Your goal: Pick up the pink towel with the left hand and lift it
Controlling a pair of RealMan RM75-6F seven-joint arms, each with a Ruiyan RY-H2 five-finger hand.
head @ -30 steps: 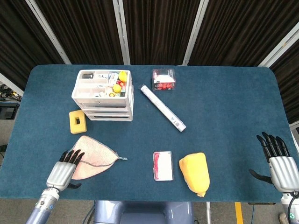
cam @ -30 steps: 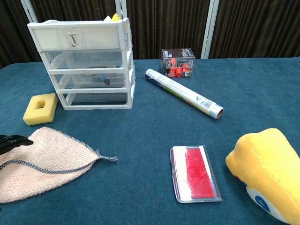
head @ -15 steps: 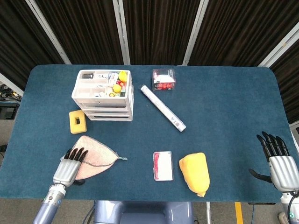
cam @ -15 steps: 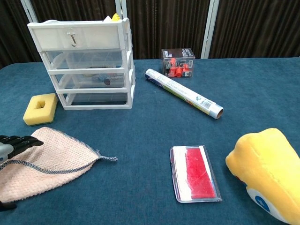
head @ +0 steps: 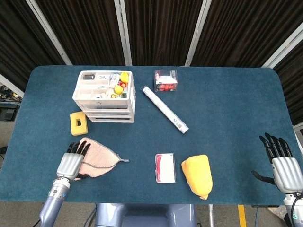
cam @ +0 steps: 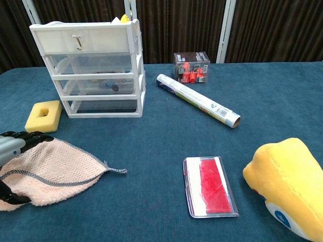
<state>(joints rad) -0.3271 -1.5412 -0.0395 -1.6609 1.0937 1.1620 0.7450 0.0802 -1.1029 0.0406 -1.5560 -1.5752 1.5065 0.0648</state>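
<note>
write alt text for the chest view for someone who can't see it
The robot's left hand rests on a pink towel lying flat on a blue table. Behind stand a white drawer unit and yellow sponge; a yellow plush toy sits at right.

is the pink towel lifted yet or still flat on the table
Still on the table: the pink towel lies flat on the cloth, with the left hand over its left end.

No legible text, label or number on anything.
</note>
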